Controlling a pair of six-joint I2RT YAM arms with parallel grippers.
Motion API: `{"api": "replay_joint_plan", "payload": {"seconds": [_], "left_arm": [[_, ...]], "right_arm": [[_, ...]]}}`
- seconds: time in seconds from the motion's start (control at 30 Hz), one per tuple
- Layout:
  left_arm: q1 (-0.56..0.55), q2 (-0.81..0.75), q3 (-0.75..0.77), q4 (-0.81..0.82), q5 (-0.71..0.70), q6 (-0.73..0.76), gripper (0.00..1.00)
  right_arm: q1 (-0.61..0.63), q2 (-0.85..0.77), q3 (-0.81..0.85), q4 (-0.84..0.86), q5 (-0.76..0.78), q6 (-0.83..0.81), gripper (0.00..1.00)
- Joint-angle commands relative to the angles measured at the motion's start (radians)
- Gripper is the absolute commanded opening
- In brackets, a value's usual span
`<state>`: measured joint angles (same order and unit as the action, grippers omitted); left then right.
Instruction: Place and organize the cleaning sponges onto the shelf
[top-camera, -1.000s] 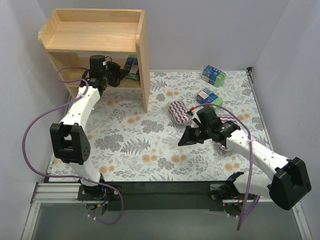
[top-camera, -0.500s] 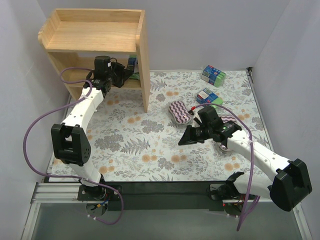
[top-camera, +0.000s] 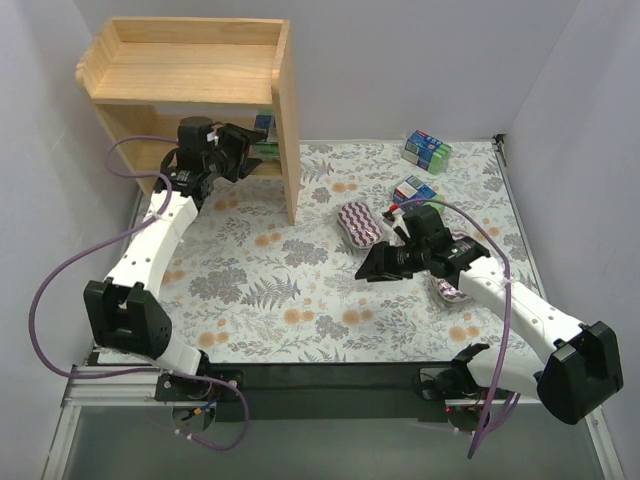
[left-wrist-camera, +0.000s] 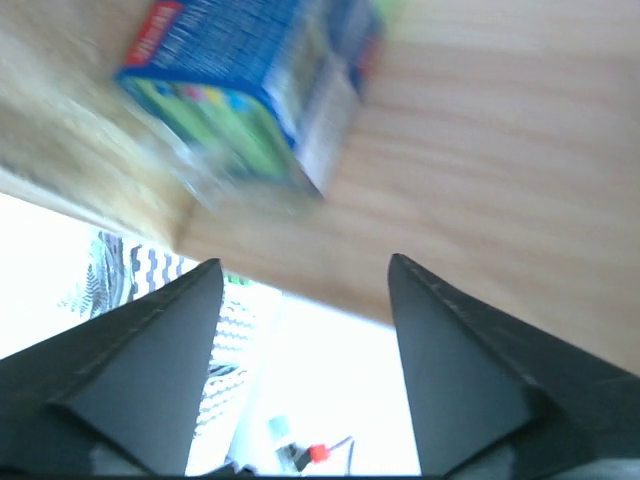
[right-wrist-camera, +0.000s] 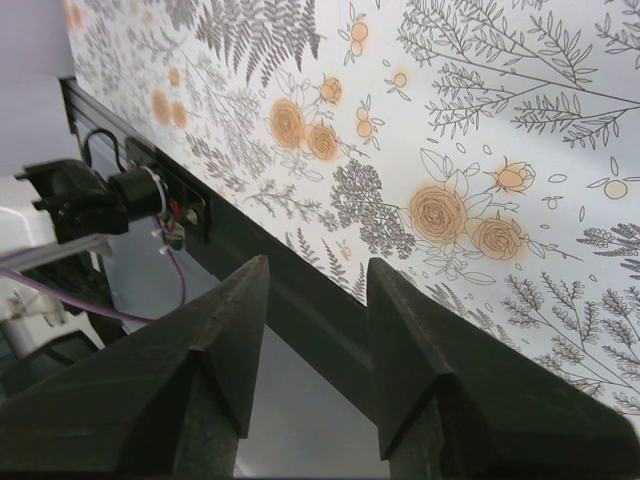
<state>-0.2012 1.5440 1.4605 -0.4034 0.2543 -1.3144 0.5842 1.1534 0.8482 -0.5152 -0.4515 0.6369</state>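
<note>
Left gripper (top-camera: 248, 150) at the shelf's (top-camera: 285, 120) lower tier, near a pack (left-wrist-camera: 250, 90).
Its fingers are apart and empty, just short of the blue-and-green pack lying on that tier. Right of the shelf, on the mat (top-camera: 280, 280), lie two more packs (top-camera: 427, 148) and three purple pads (top-camera: 358, 222). The right gripper (top-camera: 365, 272) hovers there, fingers apart, holding nothing.

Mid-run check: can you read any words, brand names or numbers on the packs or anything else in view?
No text is legible in any view.
Blue-and-green pack on the shelf: red label and white print, too blurred to read.
Two other packs on the mat: print too small to read.
Purple zigzag sponges: no text visible.
</note>
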Motion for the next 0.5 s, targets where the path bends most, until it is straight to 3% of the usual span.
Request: {"api": "replay_joint_plan", "payload": {"seconds": [0.0,0.1,0.27,0.47], "left_arm": [[-0.003,-0.14,-0.015,-0.046,-0.023,0.061,0.63],[-0.003,-0.23,-0.078,-0.058,-0.015,0.116,0.69],[-0.003,-0.393,-0.257,-0.043,0.046,0.176,0.71],[-0.006,-0.599,-0.466,-0.086,0.085,0.265,0.71]], "right_arm": [[-0.047,-0.009,0.08,-0.005,0.01,-0.031,0.4],[-0.093,0.008,0.121,-0.04,0.062,-0.054,0.51],[-0.132,0.078,0.212,-0.069,0.218,-0.136,0.64],[-0.136,0.29,0.385,-0.065,0.379,-0.305,0.78]]}}
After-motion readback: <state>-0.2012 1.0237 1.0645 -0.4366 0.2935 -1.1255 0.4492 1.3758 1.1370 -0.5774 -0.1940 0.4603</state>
